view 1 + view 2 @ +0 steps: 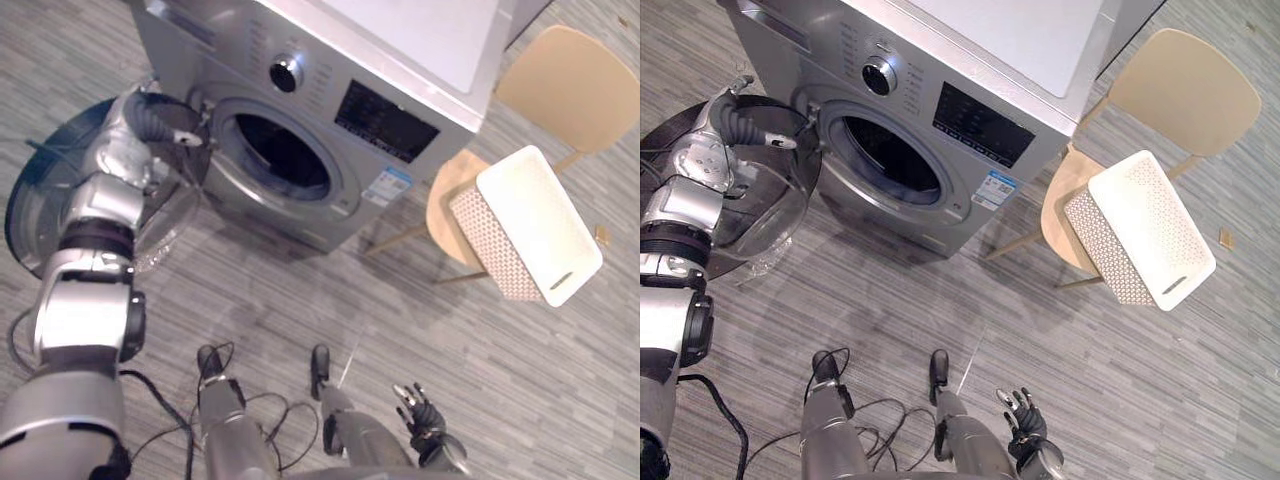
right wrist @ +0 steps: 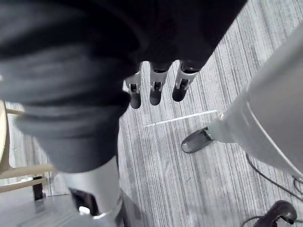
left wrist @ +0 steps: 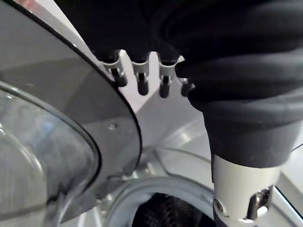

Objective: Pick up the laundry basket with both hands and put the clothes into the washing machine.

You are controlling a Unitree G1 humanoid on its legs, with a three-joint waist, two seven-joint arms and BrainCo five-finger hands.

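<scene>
Left robot hand, fingers straight, is at the edge of the washing machine's open door. Right robot hand hangs low, fingers relaxed. The laundry basket stands upright on a chair, well apart from both. Next step, probably: both hands reach for it.

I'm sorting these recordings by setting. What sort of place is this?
Probably a home laundry corner, or a mock-up of one: a silver front-loading washing machine with its round opening uncovered, a white laundry basket upright on a wooden chair, and grey wood-pattern floor.
</scene>
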